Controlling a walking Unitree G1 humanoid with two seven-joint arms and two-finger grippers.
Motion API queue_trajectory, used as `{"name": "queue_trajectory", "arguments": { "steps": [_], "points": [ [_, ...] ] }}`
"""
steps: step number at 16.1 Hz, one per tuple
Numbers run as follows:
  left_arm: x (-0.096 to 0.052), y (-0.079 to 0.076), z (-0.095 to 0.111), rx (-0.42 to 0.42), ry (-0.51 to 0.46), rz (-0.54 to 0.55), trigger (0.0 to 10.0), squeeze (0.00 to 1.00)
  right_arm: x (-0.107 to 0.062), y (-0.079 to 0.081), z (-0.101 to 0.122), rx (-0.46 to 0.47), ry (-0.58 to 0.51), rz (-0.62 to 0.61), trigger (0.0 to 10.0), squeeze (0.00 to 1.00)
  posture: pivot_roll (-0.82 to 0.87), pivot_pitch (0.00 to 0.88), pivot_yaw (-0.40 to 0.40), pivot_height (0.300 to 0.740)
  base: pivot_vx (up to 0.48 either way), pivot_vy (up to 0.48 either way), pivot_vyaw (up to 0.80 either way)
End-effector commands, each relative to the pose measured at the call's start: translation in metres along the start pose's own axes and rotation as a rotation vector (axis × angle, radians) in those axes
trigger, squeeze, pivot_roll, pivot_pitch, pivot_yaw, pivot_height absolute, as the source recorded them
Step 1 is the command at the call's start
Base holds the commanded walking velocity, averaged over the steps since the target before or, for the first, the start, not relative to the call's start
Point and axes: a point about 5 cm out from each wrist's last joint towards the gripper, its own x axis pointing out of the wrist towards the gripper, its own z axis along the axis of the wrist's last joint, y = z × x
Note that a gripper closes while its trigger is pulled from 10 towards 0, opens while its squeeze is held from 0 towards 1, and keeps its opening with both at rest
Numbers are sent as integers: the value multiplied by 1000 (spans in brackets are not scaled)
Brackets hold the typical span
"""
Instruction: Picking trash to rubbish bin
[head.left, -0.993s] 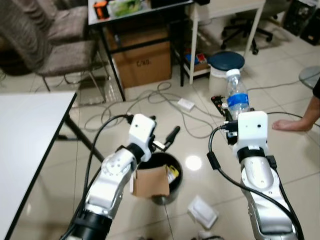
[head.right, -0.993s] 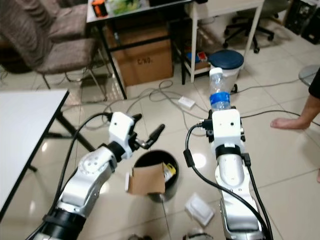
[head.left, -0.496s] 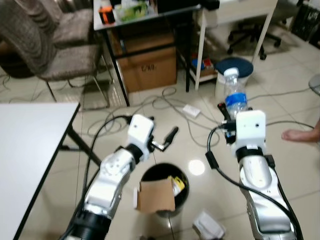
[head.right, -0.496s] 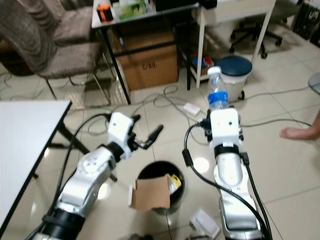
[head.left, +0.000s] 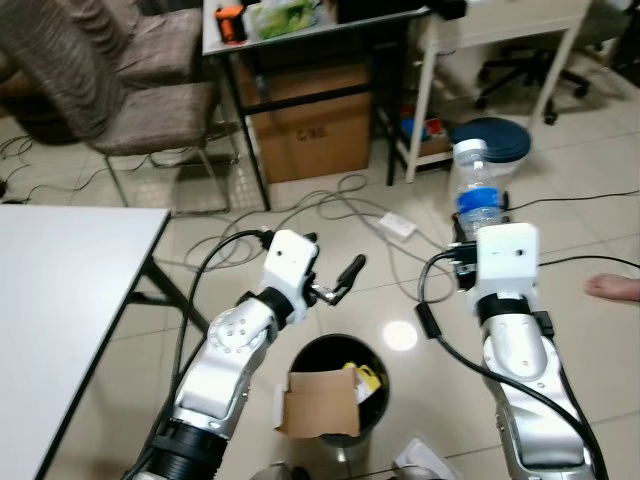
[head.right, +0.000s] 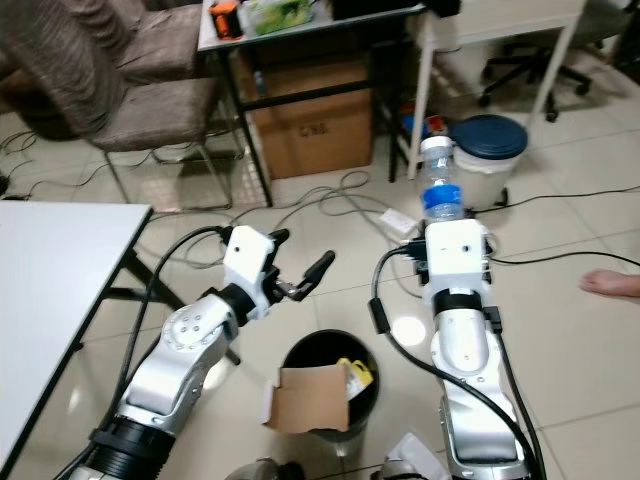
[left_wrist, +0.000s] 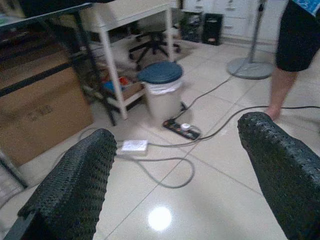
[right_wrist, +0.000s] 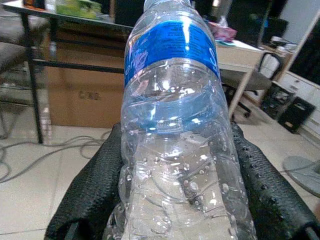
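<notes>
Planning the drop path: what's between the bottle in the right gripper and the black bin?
In the left eye view, bare tile with a light glare lies between the plastic bottle, held by the right gripper, and the black bin; the arm's black cable loops alongside.

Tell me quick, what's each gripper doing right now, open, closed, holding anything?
Left gripper: open, holding nothing, up above the black bin.
Right gripper: closed on the plastic bottle, held upright.
</notes>
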Motion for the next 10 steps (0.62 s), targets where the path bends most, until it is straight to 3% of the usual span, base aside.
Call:
{"name": "queue_trajectory", "arguments": {
  "steps": [1,4,10],
  "points": [
    [-1,-2,-2,-2,12,-2,10000,0,-1,-2,3,4,-10,-8,10000,0,-137,148,110,740,0,0,0],
    [-1,-1,-5,0,23,-4,10000,0,0,-1,3,18,-5,-14,10000,0,-136,161,115,740,0,0,0],
    [-11,19,-24,-27,70,68,10000,0,5,4,5,65,-7,-44,10000,0,-135,217,138,740,0,0,0]
  ]
}}
